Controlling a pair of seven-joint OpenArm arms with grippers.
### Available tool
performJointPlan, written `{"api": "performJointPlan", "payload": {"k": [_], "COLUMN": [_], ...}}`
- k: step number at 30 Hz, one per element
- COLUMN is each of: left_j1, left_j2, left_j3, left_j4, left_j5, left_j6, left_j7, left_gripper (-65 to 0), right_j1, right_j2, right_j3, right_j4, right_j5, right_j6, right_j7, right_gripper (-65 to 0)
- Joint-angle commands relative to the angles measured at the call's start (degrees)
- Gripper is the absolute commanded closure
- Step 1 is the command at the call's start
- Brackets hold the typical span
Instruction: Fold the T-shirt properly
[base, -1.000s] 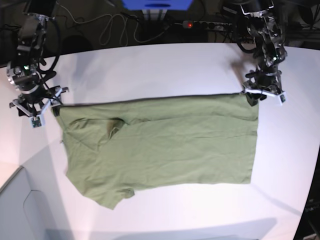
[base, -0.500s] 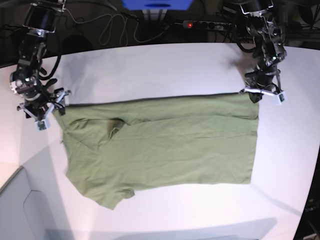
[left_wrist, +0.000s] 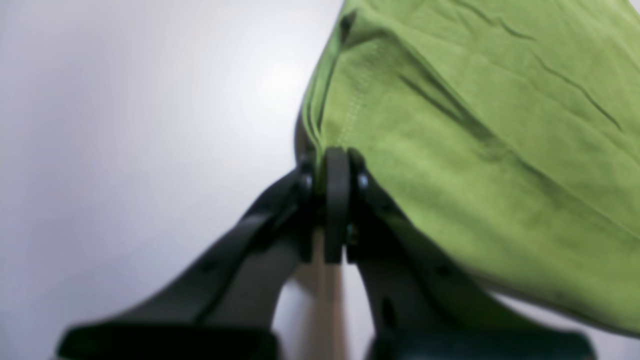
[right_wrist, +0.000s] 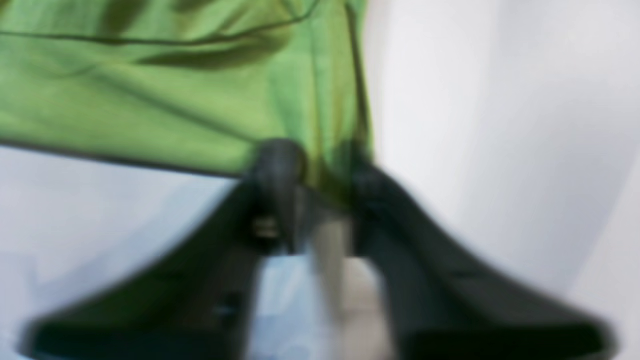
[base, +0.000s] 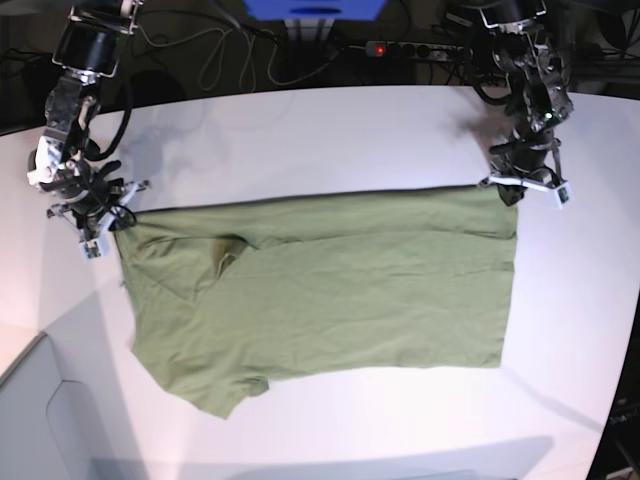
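The left gripper (left_wrist: 336, 165) is closed tight on a hemmed corner of the T-shirt (left_wrist: 480, 150); its wrist view shows the jaws pressed together with the cloth edge caught at the tips and the fabric running away up and to the right. In the base view this gripper (base: 524, 185) sits near the far right part of the table (base: 300, 130), at the shirt's far right corner.

The right gripper (right_wrist: 315, 170) is blurred in its wrist view, but green cloth sits between the jaws, and they are still closing around it. In the base view it (base: 100, 225) is by the table's left edge, at the shirt's far left corner, near the shoulder and sleeve.

From those two corners the T-shirt (base: 320, 290) spreads toward the near edge of the table, lying mostly flat and open, its far edge pulled into a nearly straight line between the grippers. One sleeve sticks out toward the near left; a fold shows on the left part.

As a judgement, the task is at an early stage: the shirt is spread and the far corners are being taken, but no lengthwise or crosswise fold looks finished. Bringing the far edge over toward the near edge, then tucking the sleeves and halving it, is all left.
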Motion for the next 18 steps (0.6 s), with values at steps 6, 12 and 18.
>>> {"api": "performJointPlan", "payload": {"k": [6,12,18], "left_j1": [0.5,4.5,10.0], "left_j2": [-0.7,-0.4,1.4], "left_j3": [-0.4,-0.6,-4.3], "left_j4": [1.0,6.3,12.2], "left_j5": [0.1,0.0,0.0], "left_j6": [0.2,0.2,0.3], "left_j7": [0.4,0.6,0.8], "left_gripper": [0.0,0.0,0.0], "right_j1": [-1.7,-5.3,-12.4], "right_j2": [2.0,2.9,2.7], "right_j3": [0.2,0.3,0.4], "right_j4": [1.1,4.8,13.6], "right_j5": [0.6,0.6,0.4], "right_j6": [1.1,3.3,6.0], "right_j7": [1.0,1.2,0.8], "right_gripper": [0.0,-0.1,-0.1]}}
